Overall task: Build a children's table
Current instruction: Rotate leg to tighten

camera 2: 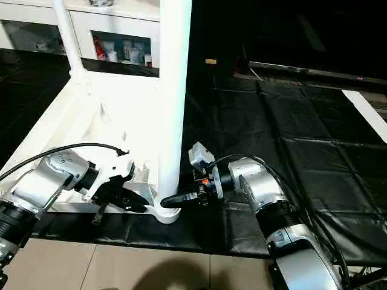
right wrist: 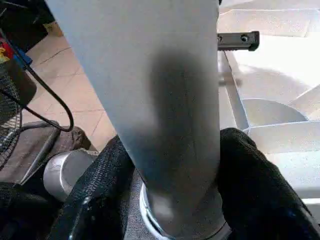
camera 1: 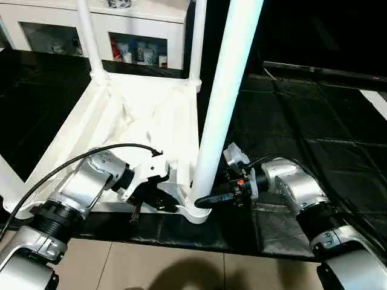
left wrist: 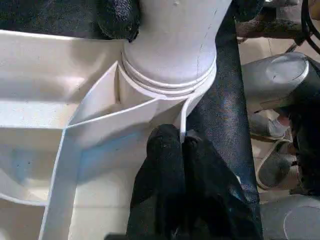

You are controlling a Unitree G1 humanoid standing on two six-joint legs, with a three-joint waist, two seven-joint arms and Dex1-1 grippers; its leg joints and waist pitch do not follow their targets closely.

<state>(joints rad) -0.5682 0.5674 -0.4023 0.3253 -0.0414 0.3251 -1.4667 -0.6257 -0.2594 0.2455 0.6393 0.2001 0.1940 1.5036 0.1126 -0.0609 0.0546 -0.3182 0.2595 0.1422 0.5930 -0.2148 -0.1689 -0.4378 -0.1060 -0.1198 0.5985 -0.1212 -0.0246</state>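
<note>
The white table top lies upside down on a black mat, ribbed underside up. Two white legs stand in its far corner sockets. A third, thick leg stands upright in the near right corner socket. My right gripper is shut around the base of this leg, a black finger on each side. My left gripper reaches in from the left, and its fingers are pinched shut on the thin rim wall of the top right beside that socket.
A white glass-door cabinet stands behind the table top. The black mat spreads to the right, with beige floor tiles in front. A white board lies at the far right. Grey shoes rest on the floor near the corner.
</note>
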